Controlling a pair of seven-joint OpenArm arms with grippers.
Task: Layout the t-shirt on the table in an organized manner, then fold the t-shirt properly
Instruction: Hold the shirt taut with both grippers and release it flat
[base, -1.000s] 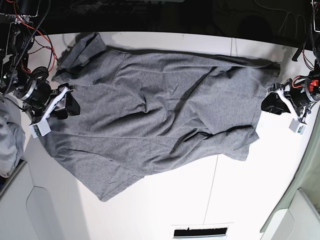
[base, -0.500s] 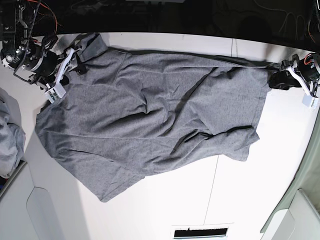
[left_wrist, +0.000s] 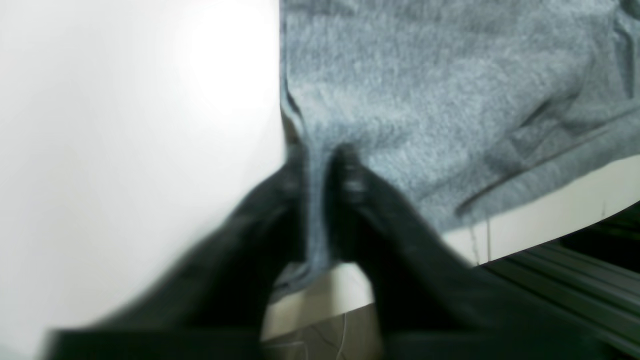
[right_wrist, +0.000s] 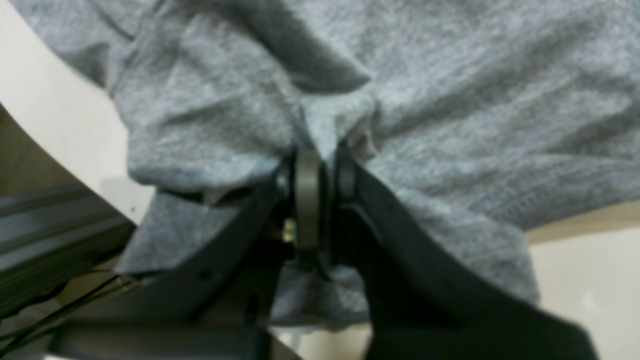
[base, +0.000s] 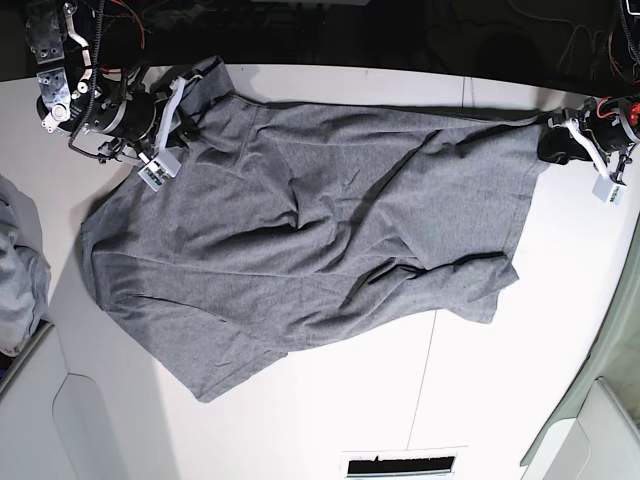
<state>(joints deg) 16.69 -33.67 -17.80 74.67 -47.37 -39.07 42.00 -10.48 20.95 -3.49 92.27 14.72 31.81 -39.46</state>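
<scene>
T-shirt: the heather-grey t-shirt (base: 310, 240) lies spread across the white table (base: 330, 410), rumpled, with dark creases running through its middle and one corner trailing down toward the near edge of the base view
Far edge: the shirt's upper border runs close along the table's far side, stretched between the two arms
Left gripper: the left gripper (left_wrist: 320, 175), at the right end of the shirt in the base view (base: 562, 143), has its dark jaws drawn together on a narrow strip of the shirt's edge; the wrist view is blurred, yet grey cloth (left_wrist: 440, 90) plainly passes between the fingertips and down behind them
Right gripper: the right gripper (right_wrist: 325, 170), at the upper left corner of the shirt in the base view (base: 185, 100), is pinched tight on a bunched fold of fabric (right_wrist: 450, 110), which puckers and fans out from the fingertips
Table: bare white surface shows below and to the right of the shirt, crossed by a thin dark seam line (base: 425, 385) that runs toward the near edge
Table's rim: in both wrist views the table's edge sits just behind the fingers, with dark framing beyond it
Other cloth: a paler grey-blue heap (base: 18, 270) sits at the left margin of the base view, apart from the shirt
Near edge: a dark slotted opening (base: 400, 464) is set in the tabletop, well clear of the shirt
Wiring: red and black cables (base: 85, 25) loop above the right arm
</scene>
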